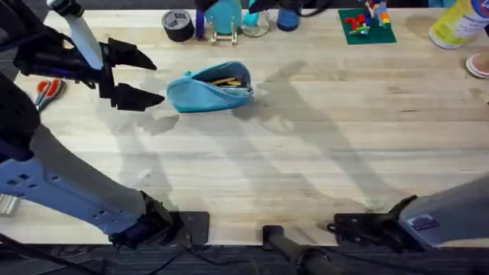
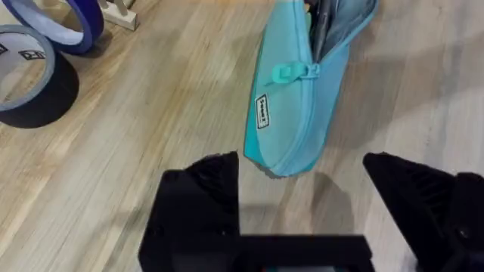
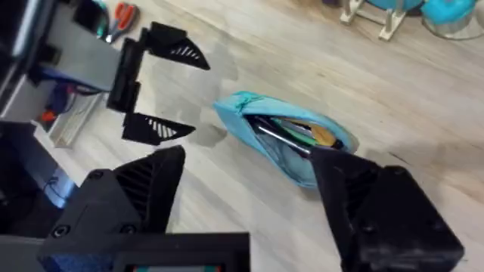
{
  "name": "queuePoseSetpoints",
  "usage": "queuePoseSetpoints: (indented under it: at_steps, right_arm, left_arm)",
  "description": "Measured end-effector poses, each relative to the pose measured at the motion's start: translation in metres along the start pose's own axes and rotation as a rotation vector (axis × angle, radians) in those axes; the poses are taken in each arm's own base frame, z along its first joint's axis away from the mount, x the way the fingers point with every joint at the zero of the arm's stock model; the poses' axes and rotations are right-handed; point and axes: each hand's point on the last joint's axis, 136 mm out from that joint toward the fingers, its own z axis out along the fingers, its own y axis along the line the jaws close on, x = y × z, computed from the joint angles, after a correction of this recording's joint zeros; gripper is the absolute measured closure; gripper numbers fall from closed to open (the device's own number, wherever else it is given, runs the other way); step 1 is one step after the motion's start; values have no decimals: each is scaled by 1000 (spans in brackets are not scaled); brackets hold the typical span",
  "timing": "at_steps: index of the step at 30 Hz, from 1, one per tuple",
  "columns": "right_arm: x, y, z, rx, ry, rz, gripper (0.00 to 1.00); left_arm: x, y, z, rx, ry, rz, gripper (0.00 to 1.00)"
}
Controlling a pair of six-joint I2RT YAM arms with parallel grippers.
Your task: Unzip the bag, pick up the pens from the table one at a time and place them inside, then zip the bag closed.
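The light blue bag (image 1: pixel 208 90) lies on the table (image 1: pixel 306 153) at the back left, its zipper open and its mouth gaping. A dark pen (image 3: pixel 266 130) lies inside among yellow and green items. The teal zipper pull (image 2: pixel 291 72) sits partway along the bag's side. My left gripper (image 1: pixel 159 82) hovers open just left of the bag's rounded end (image 2: pixel 272 162), touching nothing. Seen from the left wrist, the left gripper (image 2: pixel 300 162) has the bag's end just beyond its spread fingers. My right gripper (image 3: pixel 249 162) is open and empty, well back from the bag (image 3: pixel 287 140).
A black tape roll (image 1: pixel 177 24) and a teal stand (image 1: pixel 225 19) stand behind the bag. Orange-handled scissors (image 1: pixel 47 90) lie at the far left under the left arm. A green plate with bricks (image 1: pixel 365 27) and a yellow bottle (image 1: pixel 454 23) are at the back right.
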Motion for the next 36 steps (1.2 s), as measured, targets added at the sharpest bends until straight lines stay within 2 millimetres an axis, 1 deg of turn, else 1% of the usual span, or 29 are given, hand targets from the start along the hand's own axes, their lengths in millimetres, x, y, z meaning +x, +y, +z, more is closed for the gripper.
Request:
queuePoseSetpoints:
  at_steps: [4, 8, 13, 17, 19, 20, 21, 23, 26, 30, 34, 36]
  right_arm:
    - [-2, 1, 20, 20, 63, 13, 6]
    - [-5, 12, 35, 7, 79, -6, 5]
    - [-6, 21, 41, -9, 77, -47, 5]
    - [-4, 21, 47, -8, 87, -55, 5]
    - [-3, 19, 54, -7, 94, -54, 5]
    - [-2, 18, 58, -6, 98, -53, 5]
    - [1, 17, 75, -6, 110, -43, 5]
    - [6, 17, 90, -6, 126, -32, 5]
    - [19, 17, 112, 1, 168, -1, 4]
    - [28, 16, 140, 4, 189, 40, 4]
    - [32, 15, 158, 3, 193, 64, 3]
    - [31, 16, 161, -1, 186, 66, 4]
  left_arm:
    - [0, 0, 0, 0, 0, 1, 6]
    - [0, 0, 0, 0, 0, 1, 6]
    - [0, 0, 0, 0, 0, 1, 6]
    - [0, 0, 0, 0, 0, 1, 5]
    - [0, 0, 0, 0, 0, 1, 5]
    - [0, 0, 0, 0, 0, 1, 5]
    - [0, 0, 0, 0, 0, 1, 4]
    - [0, 0, 0, 0, 0, 1, 6]
    - [0, 0, 0, 0, 0, 1, 6]
    - [0, 0, 0, 0, 0, 1, 6]
    - [0, 0, 0, 0, 0, 1, 6]
    - [0, 0, 0, 0, 0, 1, 6]
